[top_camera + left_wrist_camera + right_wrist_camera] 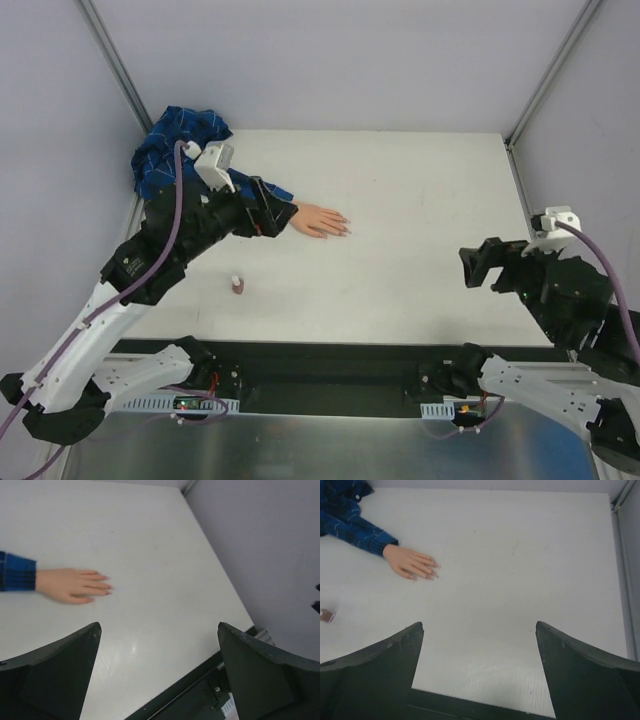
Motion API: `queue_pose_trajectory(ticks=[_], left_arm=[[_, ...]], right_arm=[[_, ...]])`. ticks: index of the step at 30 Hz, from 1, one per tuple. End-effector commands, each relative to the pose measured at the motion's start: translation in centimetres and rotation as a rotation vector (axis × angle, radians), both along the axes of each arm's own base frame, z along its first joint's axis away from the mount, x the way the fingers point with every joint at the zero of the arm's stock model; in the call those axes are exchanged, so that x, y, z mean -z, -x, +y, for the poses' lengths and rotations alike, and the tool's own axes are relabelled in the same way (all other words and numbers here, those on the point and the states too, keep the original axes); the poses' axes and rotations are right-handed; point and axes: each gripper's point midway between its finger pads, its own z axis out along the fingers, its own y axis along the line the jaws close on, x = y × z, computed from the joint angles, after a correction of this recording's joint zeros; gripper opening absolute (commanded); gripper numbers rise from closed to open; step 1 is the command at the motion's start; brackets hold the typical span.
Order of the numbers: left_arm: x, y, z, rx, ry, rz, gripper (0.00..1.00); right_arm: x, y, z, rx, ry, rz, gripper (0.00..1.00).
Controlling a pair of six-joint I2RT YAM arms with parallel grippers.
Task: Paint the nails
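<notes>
Nails [436,572] on the fake hand [318,220] read mauve; I judge painting near done. Polish bottle [237,286] stands alone. My left gripper [158,626] and right gripper [478,625] both spread, empty.

The fake hand [320,220] lies flat on the table [430,190], close to its middle. Its nails [343,229] point toward 3 o'clock. The sleeve [180,140] runs from the wrist toward 10 o'clock and ends in a heap at the far left corner. The polish bottle [237,286] stands at 8 o'clock from the hand, apart from it. The left gripper [283,218] is at 9 o'clock from the hand, over the cuff. The right gripper [472,265] is at 4 o'clock, well apart, near the right edge.
</notes>
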Motion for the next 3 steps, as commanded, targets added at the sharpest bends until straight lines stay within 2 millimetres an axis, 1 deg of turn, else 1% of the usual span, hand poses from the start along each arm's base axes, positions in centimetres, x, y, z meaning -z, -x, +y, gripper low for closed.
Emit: queue_pose_trajectory(ticks=[1,2,3], left_arm=[[-3.5,1.7,-4.6,0.327,-0.002,-0.094,0.99],[-4.1,1.8,-5.0,0.344,0.011,-0.093,0.99],[-4.7,2.1,-5.4,0.368,0.027,-0.093,0.99]], right_arm=[[0.9,-2.4,-2.1,0.162,0.131,-0.113,0.96],[-1.8,-1.7,-4.0,0.214,0.109,-0.126,0.96],[-2.1,-1.5,-3.6,0.236,0.074,-0.063,0.96]])
